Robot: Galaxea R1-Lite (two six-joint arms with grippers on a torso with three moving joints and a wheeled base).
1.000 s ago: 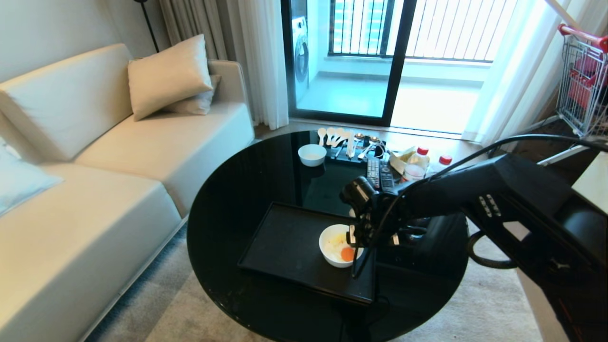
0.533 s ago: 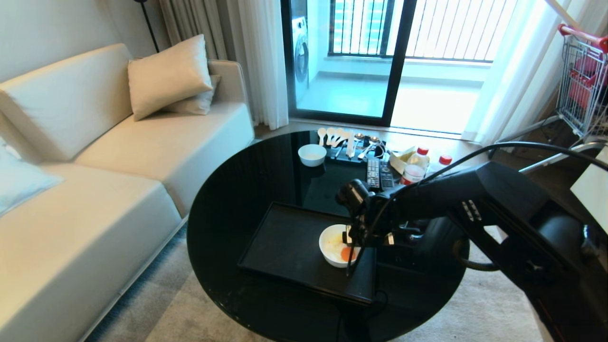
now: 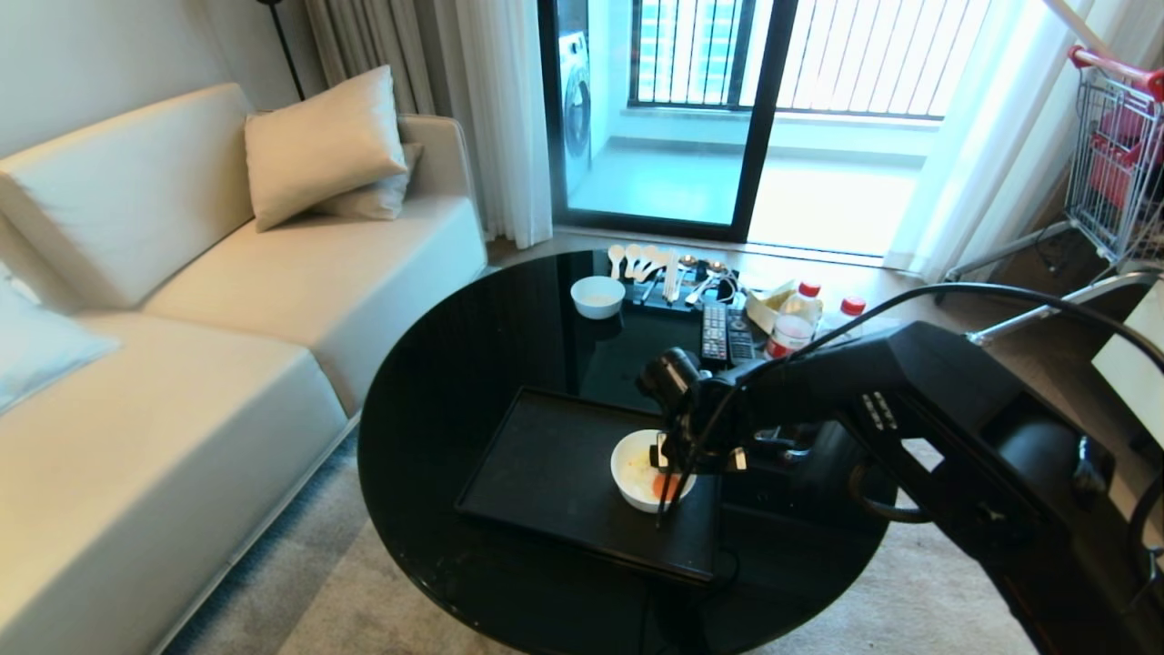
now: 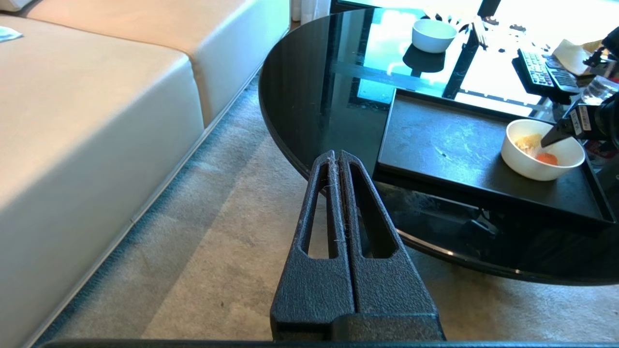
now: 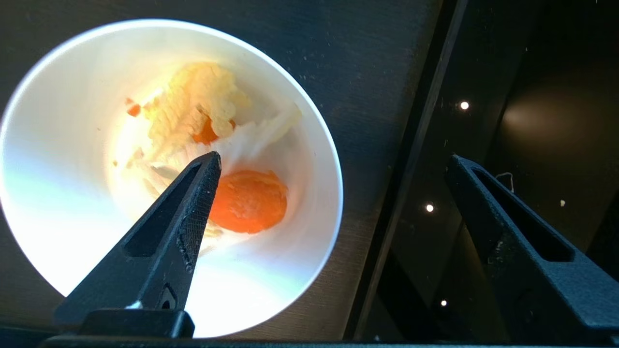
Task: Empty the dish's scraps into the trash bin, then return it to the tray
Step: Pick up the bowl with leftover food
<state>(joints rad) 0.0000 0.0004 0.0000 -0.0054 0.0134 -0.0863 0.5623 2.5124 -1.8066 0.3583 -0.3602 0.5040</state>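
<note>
One finger of my wide-open, empty right hand (image 5: 333,162) hangs inside the glossy white round bowl (image 3: 650,470) at the flat black tray's (image 3: 546,473) far right corner, the other outside its rim.

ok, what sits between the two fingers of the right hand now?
In the right wrist view, the open right hand straddles the right wall of the dish: one finger over the scraps, the other outside, past the tray rim.

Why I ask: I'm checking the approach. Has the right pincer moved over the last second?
Yes. In the head view the right pincer has crept left and slightly down across the dish, which sits unmoved on the tray.
</note>
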